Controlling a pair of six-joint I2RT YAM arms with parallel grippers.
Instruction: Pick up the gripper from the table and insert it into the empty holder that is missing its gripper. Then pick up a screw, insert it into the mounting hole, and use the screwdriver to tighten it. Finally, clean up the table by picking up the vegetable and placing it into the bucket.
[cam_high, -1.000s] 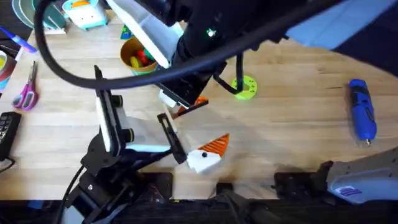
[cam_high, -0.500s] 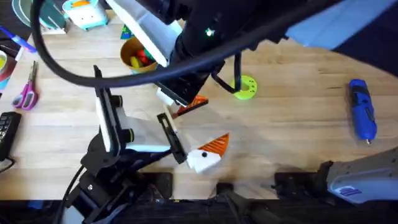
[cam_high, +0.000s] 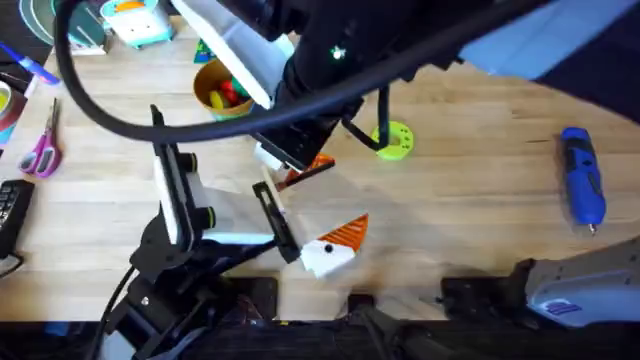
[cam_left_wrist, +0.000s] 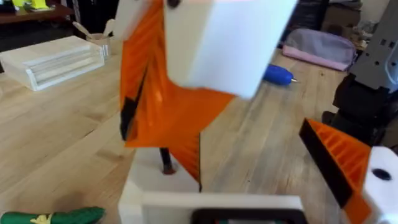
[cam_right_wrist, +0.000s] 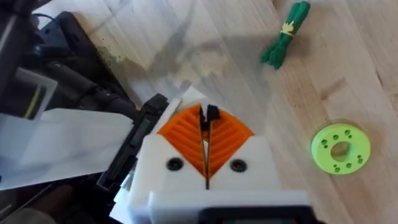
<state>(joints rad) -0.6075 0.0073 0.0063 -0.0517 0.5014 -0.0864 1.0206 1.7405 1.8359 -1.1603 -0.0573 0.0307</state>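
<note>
Nothing has shifted since a second ago. Your right gripper (cam_right_wrist: 207, 134) has its jaws pressed together on what looks like the screw (cam_right_wrist: 211, 114), off to the side of the holder (cam_left_wrist: 155, 183). The left gripper (cam_left_wrist: 249, 168) has its jaws spread. Next, seat the screw in the hole. The screwdriver (cam_high: 582, 190) lies well apart from the holder.

Matt wooden table (cam_high: 470, 170) — ribbed orange plastic pads (cam_right_wrist: 186, 134).

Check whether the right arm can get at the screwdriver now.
Probably yes: the screwdriver lies alone on bare table on the right arm's side; the right gripper, over the middle, is shut and would need opening.
</note>
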